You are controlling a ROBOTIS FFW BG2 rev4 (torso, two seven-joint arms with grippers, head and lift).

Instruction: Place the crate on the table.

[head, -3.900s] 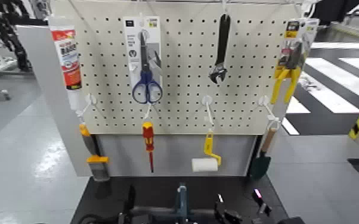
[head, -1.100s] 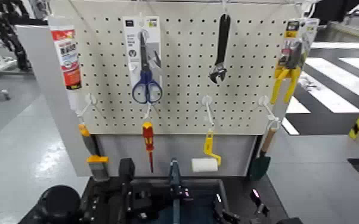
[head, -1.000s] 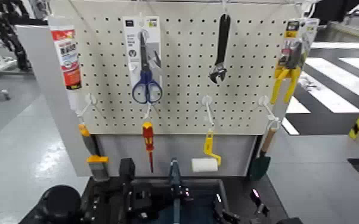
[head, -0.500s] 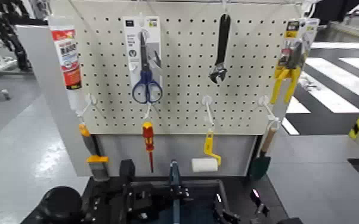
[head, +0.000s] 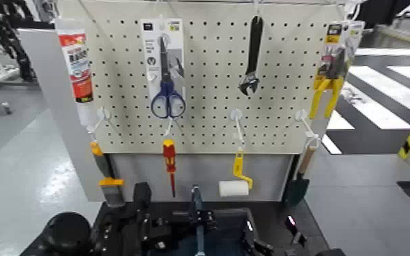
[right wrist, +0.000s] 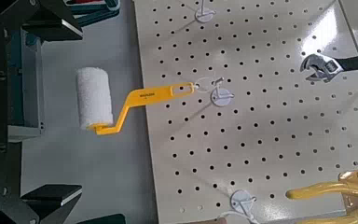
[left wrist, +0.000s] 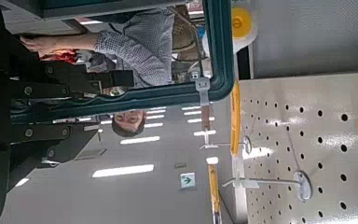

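Note:
The dark blue-grey crate [head: 220, 235] sits between my two arms at the bottom of the head view, on the black table [head: 280, 216]. Its thin centre bar [head: 196, 204] stands upright before the grey back panel [head: 194, 173]. My left gripper [head: 142, 221] is at the crate's left wall; the left wrist view shows it [left wrist: 65, 103] at the rim [left wrist: 216, 47]. My right gripper [head: 254, 244] is open and holds nothing, and the right wrist view shows the pegboard and the paint roller.
The cream pegboard [head: 208, 82] rises just behind the crate with scissors [head: 167, 95], a wrench [head: 251, 61], a red screwdriver [head: 169, 160] and a paint roller [right wrist: 98, 98]. A person in a plaid shirt [left wrist: 140, 47] shows past the crate in the left wrist view.
Since about four seconds ago the crate and my left arm have moved further into the head view. Over the last second the crate has only sunk slightly.

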